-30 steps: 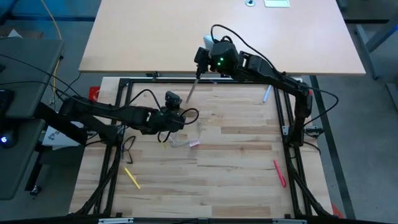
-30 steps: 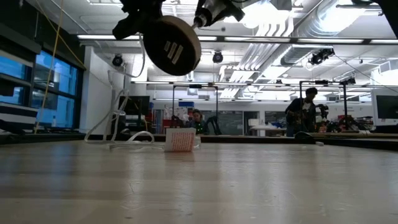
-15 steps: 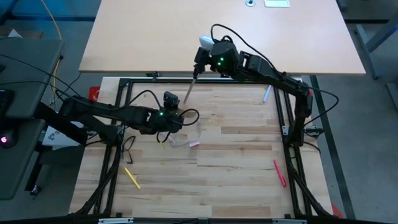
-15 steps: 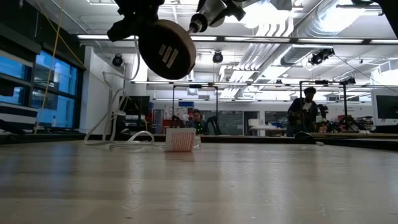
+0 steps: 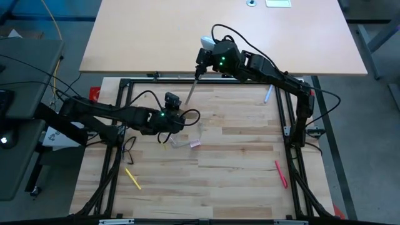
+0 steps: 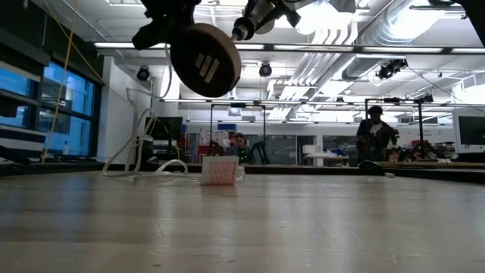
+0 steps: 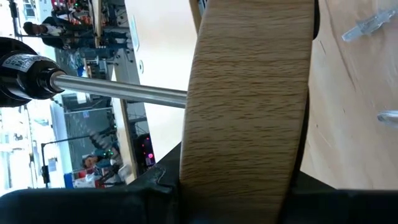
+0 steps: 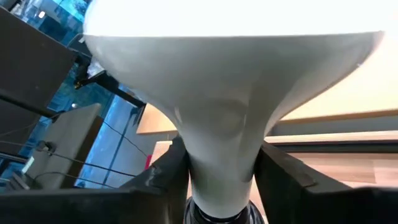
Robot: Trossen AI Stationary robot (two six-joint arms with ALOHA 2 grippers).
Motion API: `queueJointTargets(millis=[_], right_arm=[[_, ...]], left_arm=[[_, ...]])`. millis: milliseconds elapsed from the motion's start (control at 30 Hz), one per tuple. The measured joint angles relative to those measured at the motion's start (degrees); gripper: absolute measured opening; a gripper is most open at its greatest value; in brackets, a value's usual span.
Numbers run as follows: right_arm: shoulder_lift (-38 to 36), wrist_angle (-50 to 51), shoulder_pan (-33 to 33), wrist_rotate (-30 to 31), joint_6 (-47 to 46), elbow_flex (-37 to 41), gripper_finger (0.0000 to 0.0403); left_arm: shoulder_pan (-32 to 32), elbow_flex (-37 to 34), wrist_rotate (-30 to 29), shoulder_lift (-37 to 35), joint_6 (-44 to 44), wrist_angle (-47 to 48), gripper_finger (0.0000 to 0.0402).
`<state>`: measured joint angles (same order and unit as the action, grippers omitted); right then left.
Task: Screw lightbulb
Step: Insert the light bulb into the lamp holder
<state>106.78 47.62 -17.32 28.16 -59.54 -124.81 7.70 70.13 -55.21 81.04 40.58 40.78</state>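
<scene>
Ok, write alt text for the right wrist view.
A white lightbulb fills the frame, its narrow neck clamped between the right gripper's two dark fingers. Behind it show a pale tabletop and blue-lit windows.

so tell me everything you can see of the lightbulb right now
The lightbulb is a smooth matte white bulb, a wide rounded globe narrowing to a slim neck. Its base is mostly hidden, only a dark edge showing below. The right tool is shut on the neck, a dark finger pressed against each side. From above it shows as a small white shape at the far edge of the wooden table, held up in the air by the lamp's thin metal stem.
</scene>
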Motion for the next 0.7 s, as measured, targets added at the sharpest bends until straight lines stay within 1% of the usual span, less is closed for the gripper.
queueJointTargets(millis=[33, 200, 300, 433, 533, 700], right_arm=[[0.0, 0.0, 0.0, 0.0, 0.5, 0.0, 0.0140], [0.0, 0.0, 0.0, 0.3, 1.8, 0.0, 0.0140], [0.0, -0.1, 0.1, -0.3, 4.1, 0.0, 0.0140], [0.0, -1.1, 0.8, -2.0, 7.4, 0.0, 0.0140], [-0.1, -3.4, 1.4, -2.3, 10.7, -0.1, 0.0140], [-0.2, -10.3, 1.6, -7.7, 16.7, -0.2, 0.0140]], left_arm=[[0.0, 0.0, 0.2, 0.0, 0.0, -0.3, 0.0107], [0.0, 0.0, 0.3, 0.0, 0.1, -0.3, 0.0107], [0.2, 0.0, 0.7, -0.7, -0.4, 1.0, 0.0107], [1.1, 0.0, 2.8, -3.6, -4.8, 2.7, 0.0107], [2.7, -0.1, 2.8, -6.6, -4.8, 3.6, 0.0107], [6.5, -0.1, 1.9, -11.6, -4.2, 4.5, 0.0107]])
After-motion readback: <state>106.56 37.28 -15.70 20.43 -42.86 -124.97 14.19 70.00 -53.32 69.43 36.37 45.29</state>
